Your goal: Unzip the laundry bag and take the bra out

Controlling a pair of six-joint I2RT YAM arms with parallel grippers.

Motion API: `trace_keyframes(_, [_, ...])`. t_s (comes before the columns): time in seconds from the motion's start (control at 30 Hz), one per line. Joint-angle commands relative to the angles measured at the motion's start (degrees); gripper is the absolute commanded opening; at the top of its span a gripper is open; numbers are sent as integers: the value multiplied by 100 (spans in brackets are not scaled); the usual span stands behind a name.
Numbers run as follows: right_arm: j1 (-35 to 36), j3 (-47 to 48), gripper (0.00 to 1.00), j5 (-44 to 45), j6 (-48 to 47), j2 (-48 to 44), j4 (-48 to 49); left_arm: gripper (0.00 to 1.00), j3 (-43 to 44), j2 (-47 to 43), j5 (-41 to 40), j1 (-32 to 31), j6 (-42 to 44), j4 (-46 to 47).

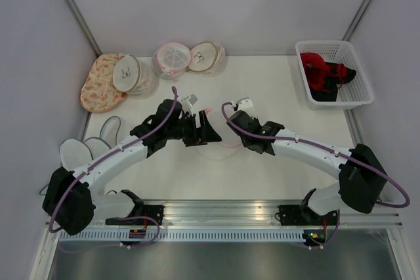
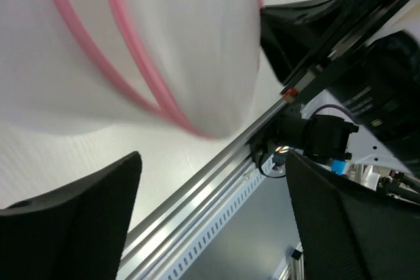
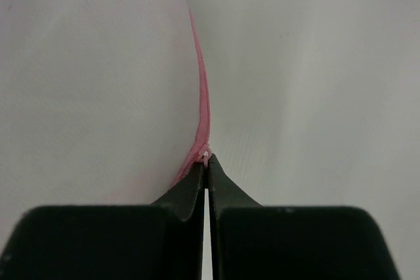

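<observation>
Firmly, right tool (image 3: 205,167) pinching zipper pull (image 3: 205,155)

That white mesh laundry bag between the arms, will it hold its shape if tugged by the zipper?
Only partly: the laundry bag has thin mesh that should pucker, though its pink ribs may keep it rounded. It seems light, likely sliding on the table toward the right gripper pinching the zipper pull.

No legible text, labels or numbers anywhere.
</observation>
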Motion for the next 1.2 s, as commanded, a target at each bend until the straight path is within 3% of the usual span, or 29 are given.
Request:
trace_keyframes(0.0, [-183, -76, 0, -27, -102, -270, 43, 99, 126, -297, -597, 15, -68, -713])
trace_keyframes(0.07, [-183, -225, 1, -421, -40, -464, 78, 100, 11, -586, -1447, 15, -298, -942])
trace_keyframes(0.17, [-175, -418, 0, -1027, 57, -675, 166, 100, -243, -1104, -1970, 15, -860, -1093])
trace_keyframes(0.27, [-183, -734, 0, -2327, 74, -1131, 473, 100, -848, -1483, -1998, -20, -1432, -856])
trace_keyframes(0.3, [-175, -823, 1, -3122, 74, -1246, 761, 100, -955, -1711, -1989, -55, -1659, -751])
trace_keyframes(0.43, [-183, -1315, 1, -4445, 259, -1703, 1483, 99, -1342, -1915, -1735, -90, -1986, 21])
trace_keyframes(0.53, [-166, -1403, 0, -5079, 347, -1818, 1853, 100, -1369, -1574, -1357, -178, -2136, 444])
trace_keyframes(0.83, [141, -1254, 1, -5460, 162, -1590, 1907, 100, -983, -545, -1277, -608, -2303, 1350])
trace_keyframes(1.03, [344, -1219, 0, -5416, 66, -1458, 1731, 100, -1008, -464, -1373, -732, -2321, 1561])
trace_keyframes(1.13, [379, -1237, 0, -5398, 101, -1467, 1757, 92, -1062, -518, -1208, -776, -2233, 1816])
trace_keyframes(1.17, [379, -1237, 0, -5389, 101, -1467, 1766, 79, -1044, -474, -1111, -776, -2154, 1817])
